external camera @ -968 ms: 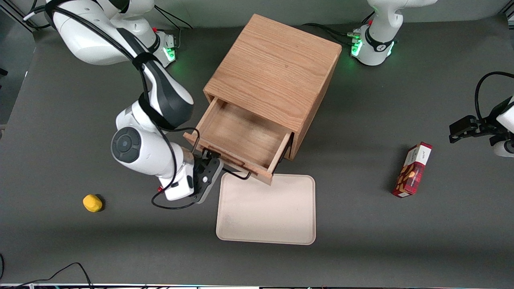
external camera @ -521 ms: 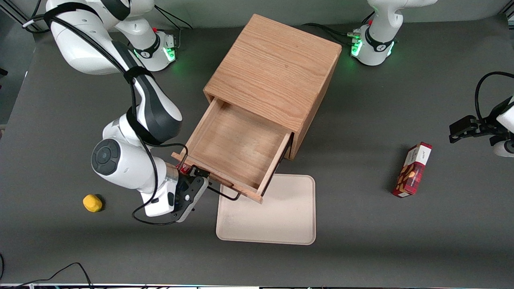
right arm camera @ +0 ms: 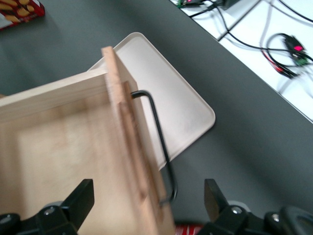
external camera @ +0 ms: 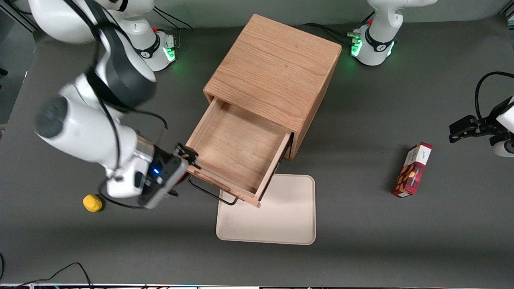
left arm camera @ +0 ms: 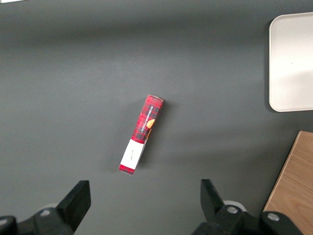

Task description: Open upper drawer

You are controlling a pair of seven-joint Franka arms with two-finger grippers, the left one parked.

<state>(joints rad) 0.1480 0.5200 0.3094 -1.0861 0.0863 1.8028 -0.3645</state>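
Gripper (external camera: 185,155): fingers spread apart, holding nothing, poised above the front corner of the upper drawer (external camera: 237,150) at the working arm's end, clear of the black wire handle (external camera: 211,194). Drawer stands pulled well out of the oak cabinet (external camera: 277,68), interior bare. Its front overhangs the cream tray (external camera: 277,224). A yellow object (external camera: 92,203) lies near the wrist; a red box (external camera: 413,170) lies toward the parked arm's end.

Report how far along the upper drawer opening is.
Done: the upper drawer stands pulled well out of the cabinet, its empty inside showing and its front edge over the tray. In hand: nothing; the gripper is open beside the drawer's front corner, off the handle. Left: apparently nothing.
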